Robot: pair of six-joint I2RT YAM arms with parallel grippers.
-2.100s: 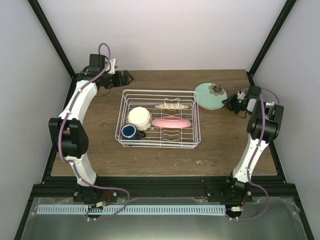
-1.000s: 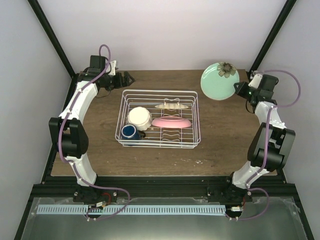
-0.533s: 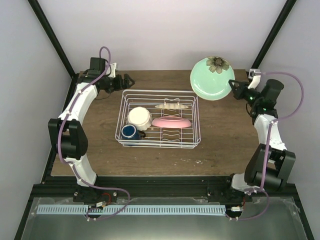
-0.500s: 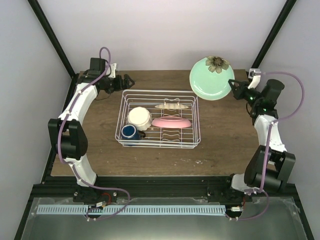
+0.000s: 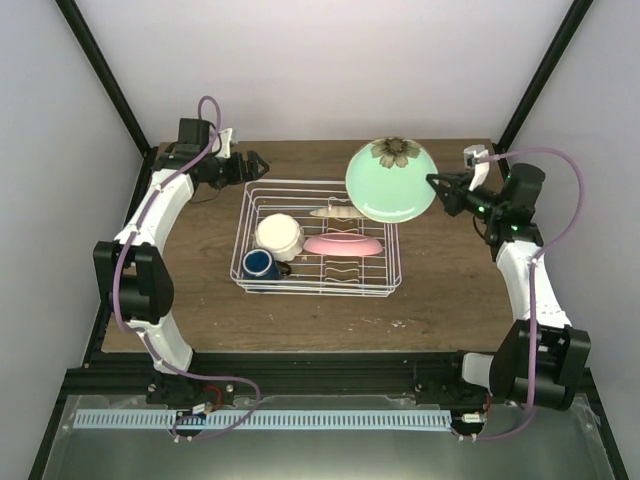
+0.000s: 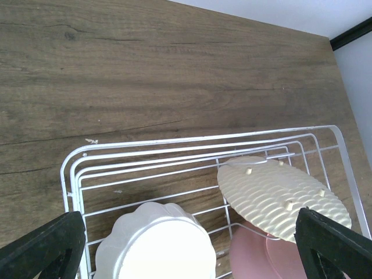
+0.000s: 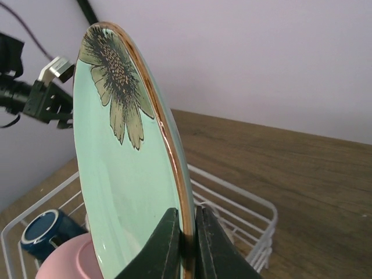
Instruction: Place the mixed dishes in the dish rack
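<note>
My right gripper (image 5: pixel 437 190) is shut on the rim of the pale green plate (image 5: pixel 390 181), which has a brown flower print. It holds the plate on edge in the air above the back right corner of the white wire dish rack (image 5: pixel 320 291). In the right wrist view the plate (image 7: pixel 122 174) stands upright between the pinched fingers (image 7: pixel 165 244). In the rack sit the cream-white bowl (image 5: pixel 278 235), the dark blue mug (image 5: pixel 258 264), the pink plate (image 5: pixel 342 244) and a cream grid-textured plate (image 5: pixel 335 212). My left gripper (image 5: pixel 252 162) is open and empty behind the rack's back left corner.
The left wrist view looks down on the rack's back rim (image 6: pixel 174 141), the bowl (image 6: pixel 157 244) and the textured plate (image 6: pixel 279 195). Bare wooden table (image 5: pixel 450 270) lies right of the rack. Black frame posts stand at both back corners.
My right gripper has lifted the green plate off the table at the back right and carried it left, to above the rack. The left arm has barely moved.
</note>
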